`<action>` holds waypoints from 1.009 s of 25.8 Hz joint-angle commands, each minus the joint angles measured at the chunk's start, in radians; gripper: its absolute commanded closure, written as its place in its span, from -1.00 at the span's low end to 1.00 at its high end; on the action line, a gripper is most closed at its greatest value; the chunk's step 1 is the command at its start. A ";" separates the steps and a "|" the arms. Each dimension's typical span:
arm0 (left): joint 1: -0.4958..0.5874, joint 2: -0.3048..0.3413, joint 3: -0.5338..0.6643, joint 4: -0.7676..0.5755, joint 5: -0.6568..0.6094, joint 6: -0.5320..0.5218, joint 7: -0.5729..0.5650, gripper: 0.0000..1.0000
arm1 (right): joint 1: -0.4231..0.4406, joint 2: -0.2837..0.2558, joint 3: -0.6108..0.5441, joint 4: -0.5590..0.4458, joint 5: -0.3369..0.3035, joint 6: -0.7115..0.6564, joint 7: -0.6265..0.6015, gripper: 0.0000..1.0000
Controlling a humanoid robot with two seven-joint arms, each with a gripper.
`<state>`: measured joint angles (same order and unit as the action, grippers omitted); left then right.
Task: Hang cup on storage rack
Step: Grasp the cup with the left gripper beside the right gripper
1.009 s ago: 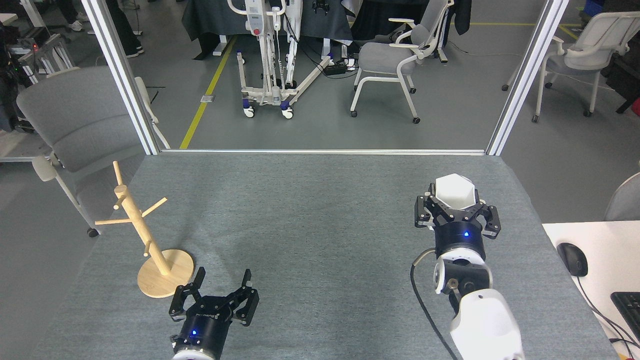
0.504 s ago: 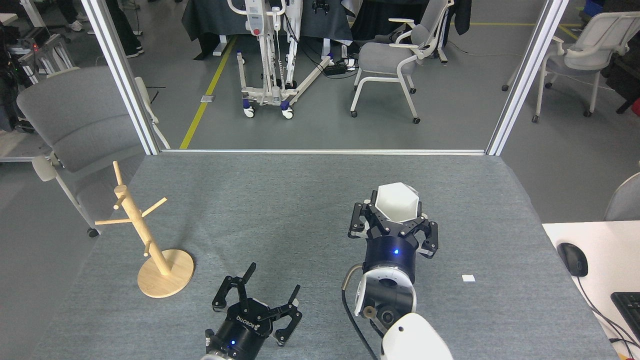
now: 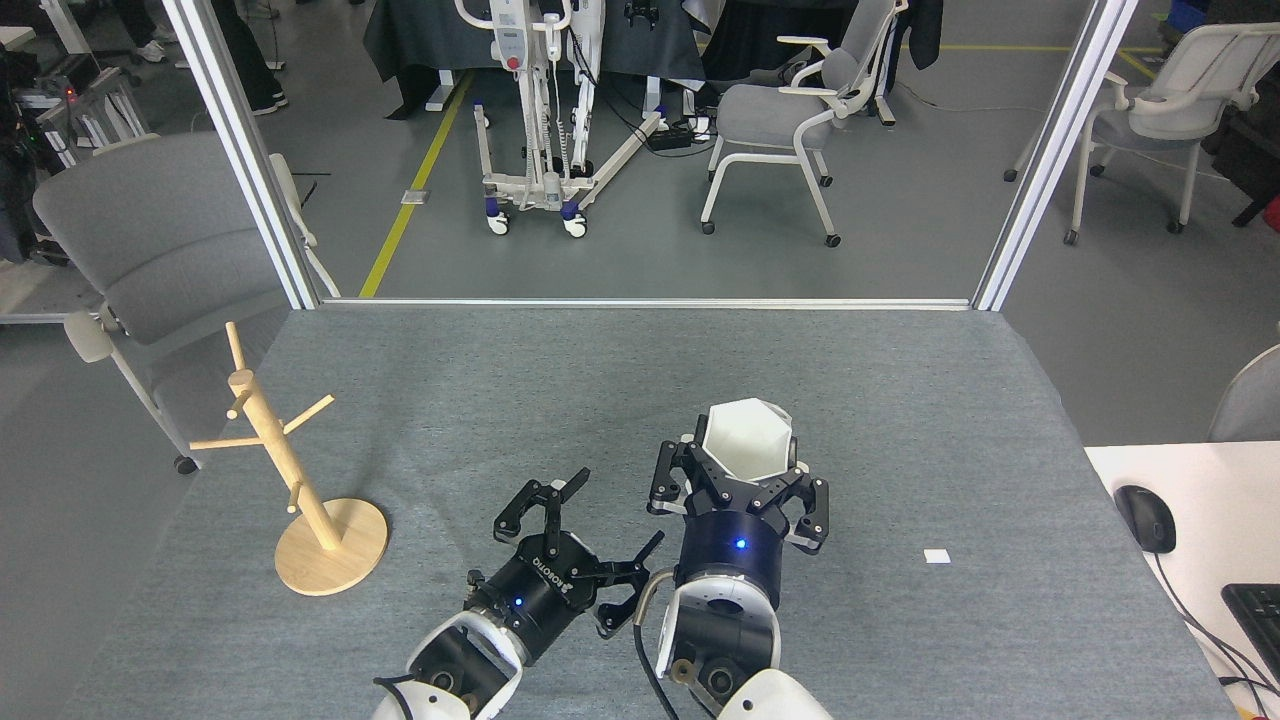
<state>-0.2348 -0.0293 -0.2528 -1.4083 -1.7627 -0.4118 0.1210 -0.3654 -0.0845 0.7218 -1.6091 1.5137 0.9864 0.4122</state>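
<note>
The white faceted cup (image 3: 745,440) is held above the grey table near its middle, rim facing up, with my right gripper (image 3: 742,468) shut on its lower part. Just to its left, my left gripper (image 3: 612,515) stands open with nothing between its fingers, its tips pointing toward the right gripper's body. The storage rack (image 3: 285,470), a light wooden post with angled pegs on a round base (image 3: 330,548), stands at the table's left side, well apart from both grippers. No cup hangs on its pegs.
A small white scrap (image 3: 937,556) lies on the grey table (image 3: 620,370) to the right. A grey chair (image 3: 150,250) stands beyond the left edge behind the rack. A white desk with a mouse (image 3: 1145,518) adjoins the right side.
My right gripper has carried the cup leftward from the table's right side to its middle and a little nearer. My left gripper has moved right and turned toward it, still open.
</note>
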 commanded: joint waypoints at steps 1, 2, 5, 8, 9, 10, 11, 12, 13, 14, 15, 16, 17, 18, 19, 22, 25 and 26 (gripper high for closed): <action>-0.043 -0.011 0.000 0.022 0.002 -0.073 -0.031 -0.98 | 0.008 0.002 0.002 0.001 0.000 -0.002 -0.001 0.42; -0.052 -0.015 -0.002 0.034 0.003 -0.091 -0.037 -0.98 | 0.008 0.000 0.002 0.001 0.000 -0.003 -0.001 0.42; -0.072 -0.027 -0.002 0.055 0.003 -0.147 -0.040 -0.98 | 0.010 -0.004 0.002 0.003 0.000 -0.003 -0.003 0.42; -0.093 -0.052 -0.003 0.081 0.002 -0.180 -0.041 -0.98 | 0.014 -0.004 0.002 0.003 0.000 -0.005 -0.003 0.42; -0.106 -0.063 -0.003 0.097 0.002 -0.183 -0.043 -0.98 | 0.014 -0.004 0.002 0.003 0.000 -0.005 -0.003 0.42; -0.121 -0.072 -0.003 0.114 0.002 -0.183 -0.043 -0.98 | 0.014 -0.004 0.002 0.003 0.000 -0.005 -0.003 0.42; -0.133 -0.077 -0.003 0.129 0.002 -0.185 -0.043 -0.98 | 0.014 -0.001 0.002 0.003 0.000 -0.006 -0.003 0.42; -0.144 -0.083 -0.009 0.144 0.002 -0.185 -0.043 -0.98 | 0.016 -0.001 0.002 0.003 0.000 -0.006 -0.003 0.42; -0.153 -0.086 -0.020 0.157 0.002 -0.185 -0.044 -0.98 | 0.016 -0.001 0.002 0.003 0.000 -0.006 -0.003 0.42; -0.166 -0.087 -0.034 0.172 0.002 -0.183 -0.044 -0.98 | 0.016 -0.001 0.002 0.005 0.000 -0.006 -0.004 0.42; -0.173 -0.090 -0.040 0.183 0.002 -0.183 -0.043 -0.98 | 0.016 0.000 0.002 0.005 0.000 -0.006 -0.004 0.42; -0.176 -0.092 -0.042 0.192 0.002 -0.183 -0.043 -0.98 | 0.016 0.002 0.002 0.006 0.000 -0.011 -0.003 0.42; -0.178 -0.092 -0.045 0.195 0.003 -0.186 -0.043 -0.98 | 0.016 0.003 0.004 0.012 0.000 -0.012 -0.004 0.42; -0.178 -0.092 -0.048 0.195 0.005 -0.193 -0.043 -0.98 | 0.016 0.005 0.004 0.017 0.000 -0.015 -0.004 0.42; -0.179 -0.093 -0.054 0.195 0.008 -0.203 -0.043 -0.98 | 0.016 0.008 0.005 0.018 0.000 -0.017 -0.006 0.42; -0.182 -0.112 -0.056 0.196 0.009 -0.213 -0.043 -0.98 | 0.011 0.011 0.033 0.038 0.000 -0.014 -0.010 0.42; -0.190 -0.113 -0.057 0.196 0.011 -0.206 -0.046 -0.98 | 0.014 0.019 0.047 0.046 0.000 -0.011 -0.012 0.44; -0.192 -0.113 -0.057 0.198 0.011 -0.202 -0.046 -0.98 | 0.016 0.028 0.048 0.049 0.000 -0.011 -0.013 0.44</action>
<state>-0.4207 -0.1369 -0.3077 -1.2121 -1.7533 -0.6144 0.0731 -0.3523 -0.0698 0.7580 -1.5696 1.5144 0.9781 0.3997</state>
